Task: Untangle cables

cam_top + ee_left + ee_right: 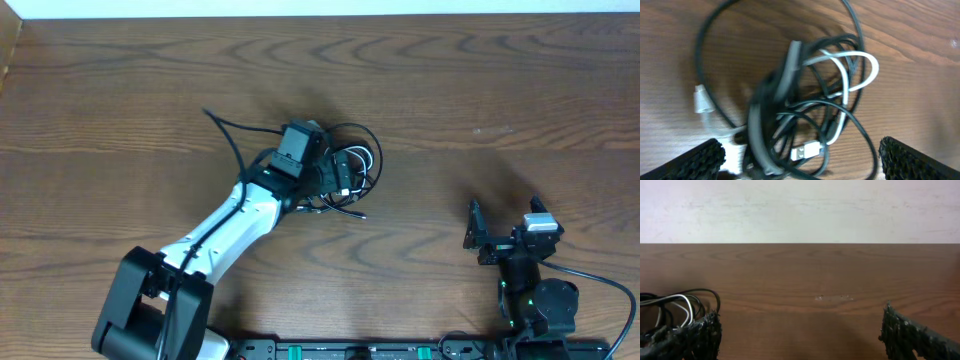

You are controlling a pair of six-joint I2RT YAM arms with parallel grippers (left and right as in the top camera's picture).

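The cables (352,170) lie as one tangled bundle near the table's middle: a black cord and a white cord looped together. In the left wrist view the black loops (790,95) wrap around the white cord (860,75), with a white USB plug (805,151) low in the bundle. My left gripper (340,178) hovers directly over the tangle, jaws (800,160) open on either side of it, holding nothing. My right gripper (505,230) is open and empty at the front right, far from the bundle. The tangle also shows at the left edge of the right wrist view (675,307).
A black cable end (215,120) trails out to the lower right of the bundle. The brown wooden table (480,80) spreads all around. The arm bases stand at the front edge (350,350).
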